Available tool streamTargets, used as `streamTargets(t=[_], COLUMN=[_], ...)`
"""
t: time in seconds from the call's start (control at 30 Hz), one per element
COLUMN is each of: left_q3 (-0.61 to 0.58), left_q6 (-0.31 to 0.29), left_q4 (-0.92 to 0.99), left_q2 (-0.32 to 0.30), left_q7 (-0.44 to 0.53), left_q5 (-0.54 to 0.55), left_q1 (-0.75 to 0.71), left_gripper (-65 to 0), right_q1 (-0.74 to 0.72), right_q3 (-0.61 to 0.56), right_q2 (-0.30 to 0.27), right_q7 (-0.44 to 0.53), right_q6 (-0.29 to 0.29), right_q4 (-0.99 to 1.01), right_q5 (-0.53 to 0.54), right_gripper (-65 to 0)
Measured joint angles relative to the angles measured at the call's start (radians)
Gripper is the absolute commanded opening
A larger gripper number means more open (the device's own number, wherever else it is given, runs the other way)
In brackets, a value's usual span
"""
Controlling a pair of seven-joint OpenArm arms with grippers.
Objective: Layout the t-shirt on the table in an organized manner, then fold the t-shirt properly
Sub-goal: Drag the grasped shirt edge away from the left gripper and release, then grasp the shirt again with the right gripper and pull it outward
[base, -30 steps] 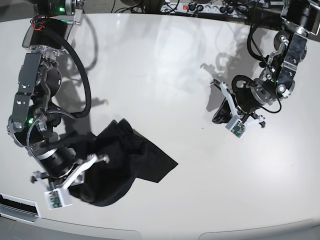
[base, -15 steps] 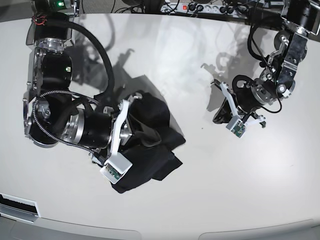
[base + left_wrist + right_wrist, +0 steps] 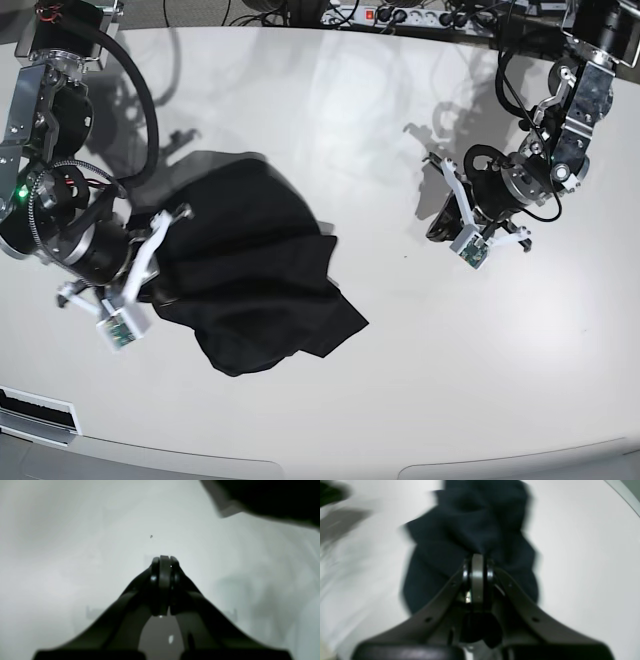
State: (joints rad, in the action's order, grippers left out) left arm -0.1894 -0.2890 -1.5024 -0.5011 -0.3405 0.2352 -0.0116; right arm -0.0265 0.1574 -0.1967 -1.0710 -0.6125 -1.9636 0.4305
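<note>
Black t-shirt [image 3: 255,265] rumpled on the white table [image 3: 350,120].
Base view: shirt lies crumpled, left of centre. Right wrist: right gripper [image 3: 477,560] pinches its bunched fabric. Left wrist: left gripper [image 3: 165,561] closed, empty, above bare tabletop.

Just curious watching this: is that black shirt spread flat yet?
No. The t-shirt lies bunched and creased on the table, one edge pinched in the right gripper.

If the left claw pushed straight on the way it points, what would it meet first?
Probably just the bare table: the shut left claw has only white surface ahead of it in its wrist view, though depth there is unclear.
</note>
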Motion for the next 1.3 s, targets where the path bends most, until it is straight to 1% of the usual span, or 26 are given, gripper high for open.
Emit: streamTargets(t=[0.1,0.13,0.17,0.27,0.33,0.47,0.5,0.53,0.57,0.63,0.67,0.7,0.73,0.8,0.83,0.87,0.9,0.97,1.0,1.03,1.1,1.13,1.17,1.23,1.27,1.3], left_q3=[0.000,0.000,0.000,0.000,0.000,0.000,0.000,0.000,0.000,0.000,0.000,0.000,0.000,0.000,0.000,0.000,0.000,0.001,0.001,0.001,-0.001,-0.001,-0.001,-0.001,-0.001,0.000], left_q6=[0.000,0.000,0.000,0.000,0.000,0.000,0.000,0.000,0.000,0.000,0.001,0.001,0.001,0.000,0.000,0.000,-0.001,-0.069,-0.137,-0.207,-0.330,-0.353,-0.348,-0.272,-0.220,-0.191], left_q4=[0.000,0.000,0.000,0.000,0.000,0.000,0.000,0.000,0.000,0.000,0.000,0.000,0.000,0.000,0.000,0.000,0.000,0.000,0.000,0.000,0.000,0.000,0.000,0.000,0.000,0.000], left_q2=[0.000,0.000,0.000,0.000,0.000,0.000,0.000,0.000,0.000,-0.002,-0.003,-0.003,-0.002,0.006,0.010,0.014,0.017,0.013,0.011,0.012,0.027,0.039,0.048,0.059,0.062,0.064], left_q7=[0.000,0.000,0.000,0.000,0.000,0.000,0.000,0.000,-0.011,-0.027,-0.027,-0.027,-0.026,-0.026,-0.026,-0.026,-0.026,-0.026,-0.024,-0.018,-0.017,-0.016,-0.015,-0.021,-0.025,-0.026], left_q5=[0.000,0.000,0.000,0.000,0.000,0.028,0.035,0.046,0.049,0.049,0.049,0.049,0.049,0.057,0.057,0.057,0.057,0.080,0.095,0.109,0.128,0.132,0.132,0.129,0.124,0.124], left_q1=[-0.002,-0.003,-0.005,-0.005,-0.005,-0.005,-0.005,-0.005,-0.005,-0.005,-0.006,-0.005,-0.005,-0.005,-0.005,-0.005,-0.007,-0.007,-0.005,-0.001,0.016,0.026,0.037,0.051,0.056,0.059], left_gripper=[-65.0,-65.0,-65.0,-65.0,-65.0,-65.0,-65.0,-65.0,-65.0,-65.0,-65.0,-65.0,-65.0,-65.0,-65.0,-65.0,-65.0,-65.0,-65.0,-60.8,-46.4,-41.1,-37.7,-36.4,-36.4,-36.4], right_q1=[-0.001,-0.001,-0.001,-0.002,-0.002,-0.002,-0.002,-0.003,-0.006,-0.012,-0.013,-0.012,-0.012,-0.013,-0.011,-0.006,0.003,0.014,0.016,0.022,0.037,0.049,0.064,0.095,0.104,0.107], right_q3=[0.043,0.051,0.056,0.057,0.059,0.035,0.018,0.003,-0.006,-0.008,-0.002,0.003,0.003,-0.001,-0.014,-0.035,-0.058,-0.107,-0.130,-0.154,-0.183,-0.192,-0.197,-0.216,-0.234,-0.258], right_q2=[0.000,0.000,0.000,0.000,0.000,0.003,0.006,0.009,0.010,0.010,0.005,-0.001,-0.003,-0.003,0.001,0.004,0.011,0.014,0.013,0.011,0.011,0.011,0.011,0.011,0.009,0.008], right_q7=[0.060,0.070,0.076,0.085,0.090,0.045,0.047,0.050,0.058,0.090,0.119,0.133,0.135,0.100,0.064,0.027,0.007,-0.031,-0.034,-0.033,-0.010,0.014,0.045,0.159,0.211,0.243], right_q6=[0.132,0.164,0.193,0.217,0.175,-0.031,-0.035,-0.031,0.018,0.152,0.180,0.176,0.136,-0.019,-0.069,-0.094,-0.088,-0.087,-0.080,-0.053,-0.037,-0.035,-0.039,-0.089,-0.089,-0.085], right_q4=[0.000,0.000,0.000,0.000,0.000,0.000,0.000,0.000,0.000,0.002,0.009,0.017,0.025,0.045,0.052,0.059,0.064,0.075,0.081,0.083,0.084,0.084,0.084,0.084,0.084,0.084], right_q5=[-0.122,-0.148,-0.169,-0.173,-0.090,0.207,0.224,0.192,0.114,-0.072,-0.119,-0.110,-0.068,0.107,0.179,0.240,0.272,0.246,0.214,0.190,0.137,0.116,0.117,0.057,-0.014,-0.085], right_gripper=[-33.7,-28.2,-25.2,-24.5,-24.5,-24.6,-24.5,-24.6,-24.6,-24.6,-24.6,-24.6,-24.6,-24.6,-24.6,-24.6,-24.7,-24.7,-24.7,-24.7,-24.7,-24.7,-24.7,-24.7,-24.7,-24.7])
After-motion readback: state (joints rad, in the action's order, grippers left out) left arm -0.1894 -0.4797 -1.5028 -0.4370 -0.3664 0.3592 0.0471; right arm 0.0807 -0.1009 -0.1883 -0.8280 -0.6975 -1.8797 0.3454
